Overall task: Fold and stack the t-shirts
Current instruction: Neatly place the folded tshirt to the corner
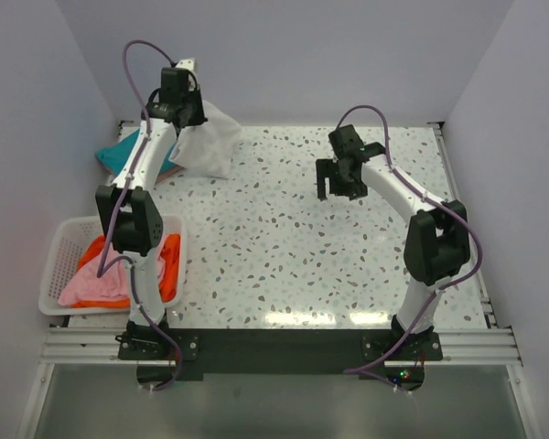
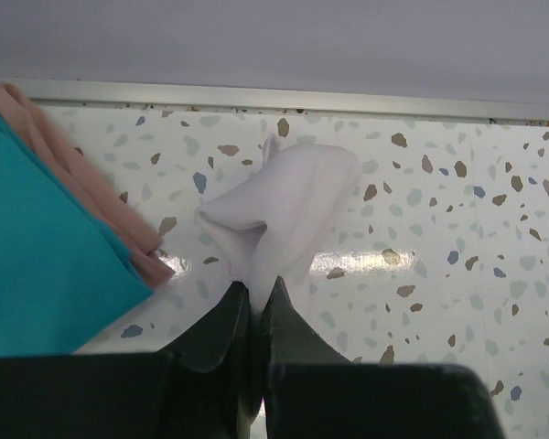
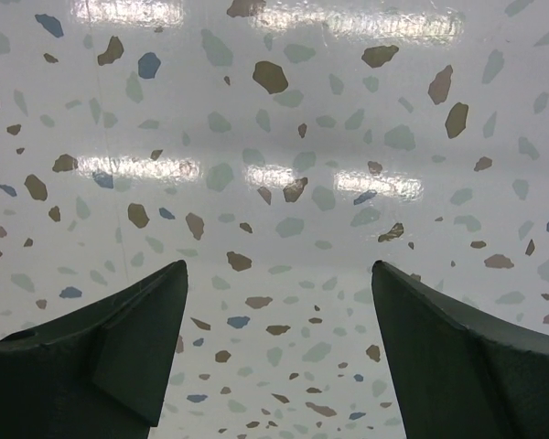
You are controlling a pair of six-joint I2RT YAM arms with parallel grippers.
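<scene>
Left jaws pinched shut on white shirt (image 2: 288, 215); cloth bunched, dangling over far-left tabletop (image 2: 439, 302). Just beside it: teal shirt (image 2: 46, 274) lying on pink one (image 2: 91, 183). Right jaws spread wide, empty, over mid tabletop, well apart.
Step, likely: carrying white shirt to stack.
Next: lower it squarely onto teal, then release.

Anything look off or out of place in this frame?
Only the white t-shirt: it hangs bunched and crumpled from the shut left gripper beside the folded teal t-shirt, not spread flat. Nothing spilled or damaged.
</scene>
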